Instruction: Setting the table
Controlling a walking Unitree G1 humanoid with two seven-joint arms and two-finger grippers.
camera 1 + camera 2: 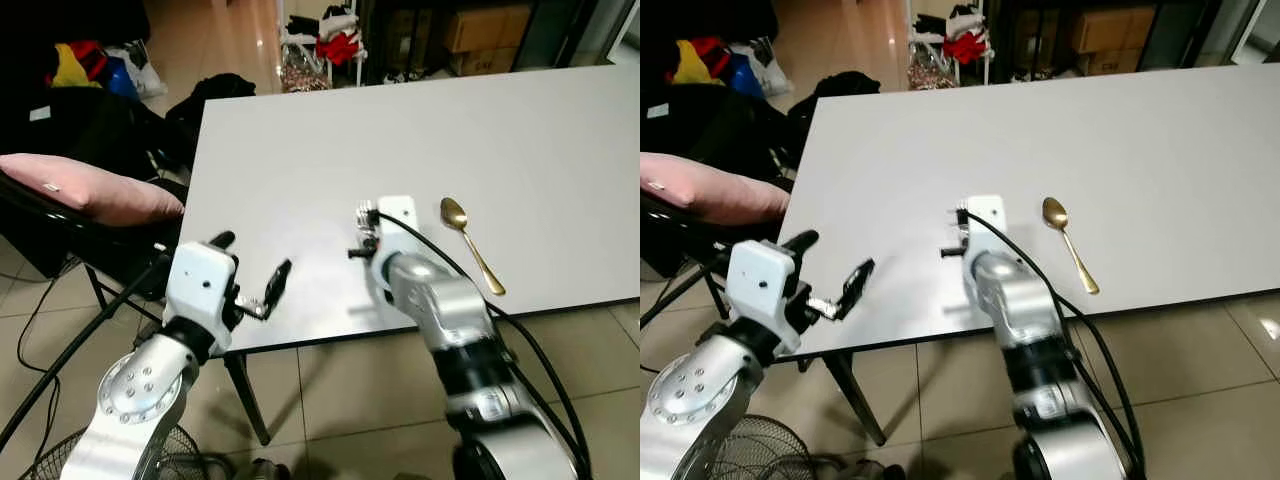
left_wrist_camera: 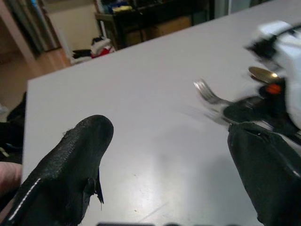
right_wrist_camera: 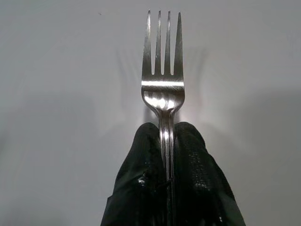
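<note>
Step in hand looks like placing the fork point(image 3: 162, 89): right gripper point(image 3: 168, 155) is clamped on its handle, tines pointing fwd, held low over the white table point(image 1: 300, 150) near the front edge, just left of the gold spoon point(image 1: 470, 243) lying on the tabletop. Left gripper point(image 1: 255, 275) hangs by the table's front-left edge w/ fingers apart, holding nothing. Next move prob calls for lowering the fork flat beside the spoon, roughly parallel, then letting go
</note>
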